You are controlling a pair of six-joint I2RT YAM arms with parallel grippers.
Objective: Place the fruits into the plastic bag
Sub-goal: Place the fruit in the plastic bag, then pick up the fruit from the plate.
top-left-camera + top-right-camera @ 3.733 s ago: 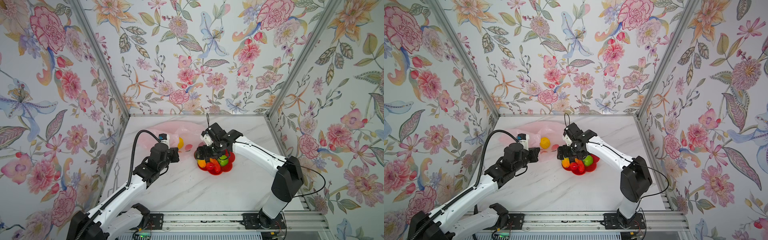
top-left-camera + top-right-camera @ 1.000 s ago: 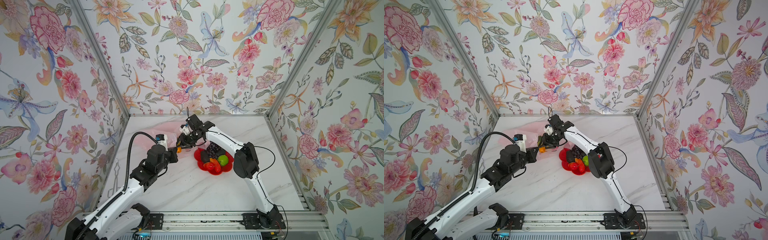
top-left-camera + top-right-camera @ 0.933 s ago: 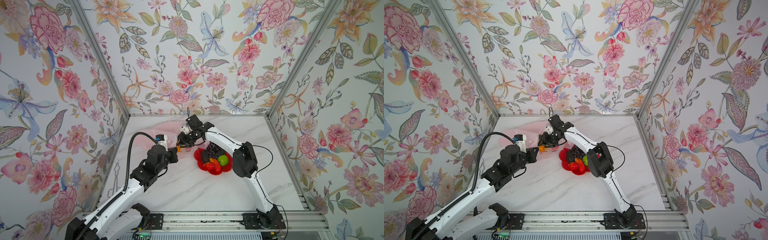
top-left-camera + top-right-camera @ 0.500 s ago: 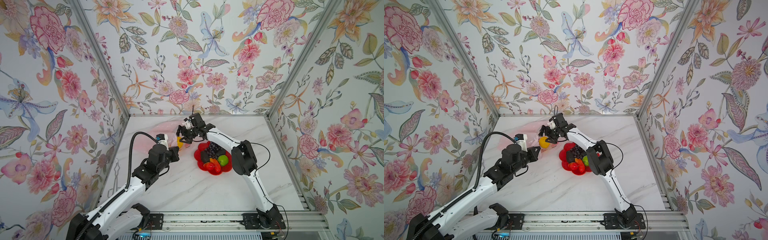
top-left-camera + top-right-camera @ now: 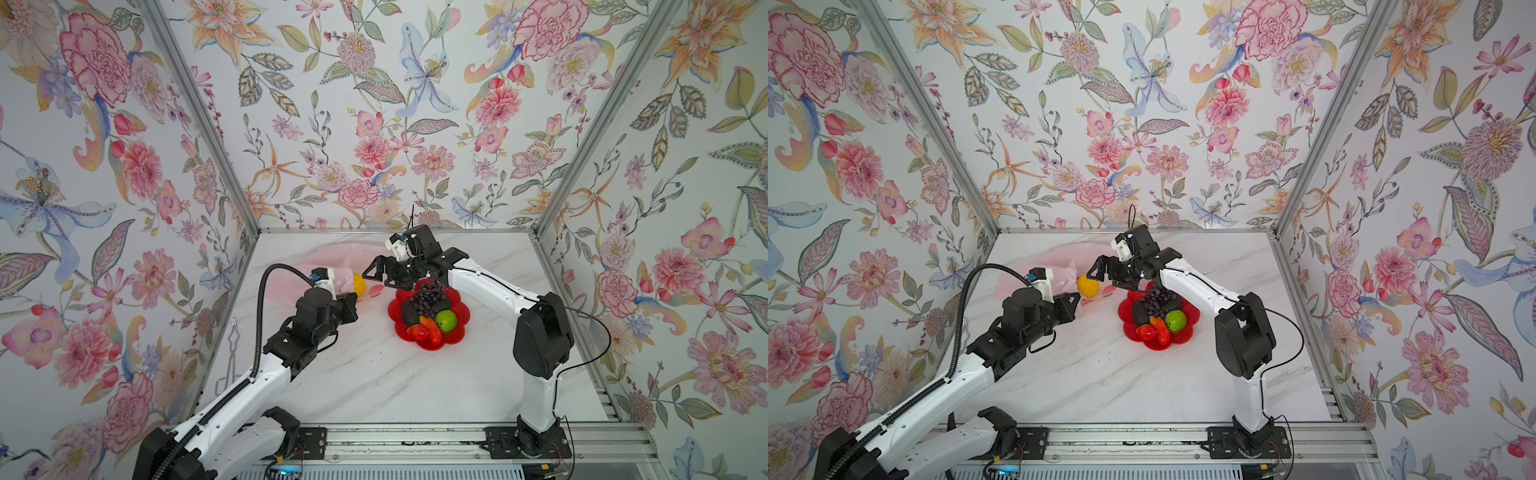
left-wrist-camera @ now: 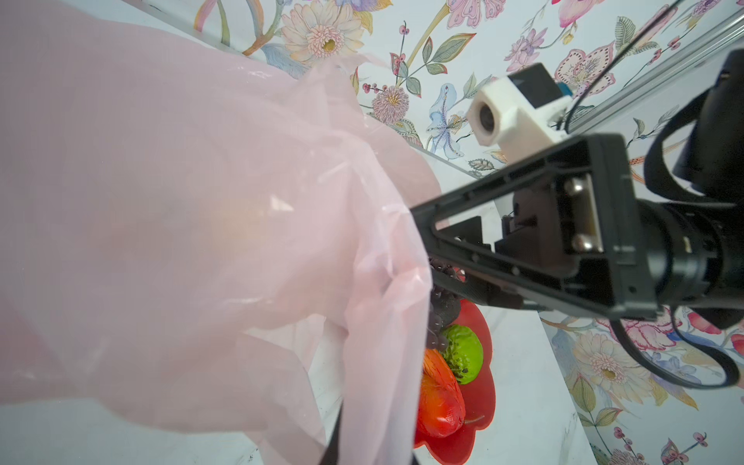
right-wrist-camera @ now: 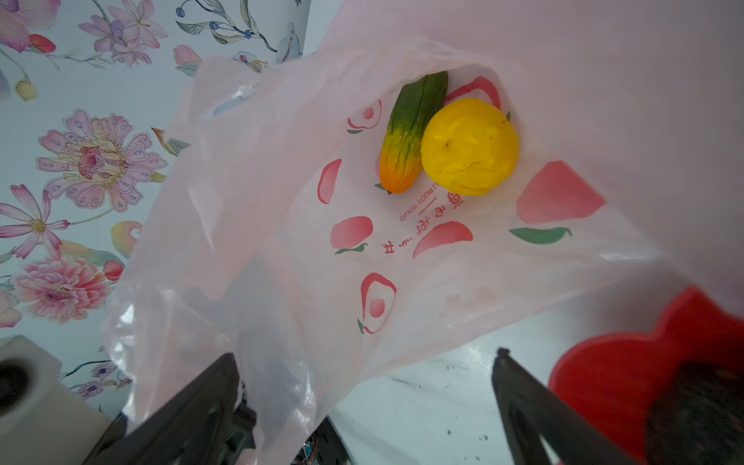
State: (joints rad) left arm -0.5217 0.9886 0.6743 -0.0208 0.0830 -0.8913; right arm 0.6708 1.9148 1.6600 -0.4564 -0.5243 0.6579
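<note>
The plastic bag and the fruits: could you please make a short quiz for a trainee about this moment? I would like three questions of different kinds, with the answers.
1. True or false: the right gripper holds a fruit.
2. Which fruits lie inside the plastic bag?
A) the yellow fruit and the green-orange fruit
B) a red fruit and a green round fruit
C) none
3. In a few words: where does the grape bunch lie?

Key:
1. False. Its jaws stand open and empty, at the mouth of the bag.
2. A
3. On the red plate, together with the other fruits.
</note>
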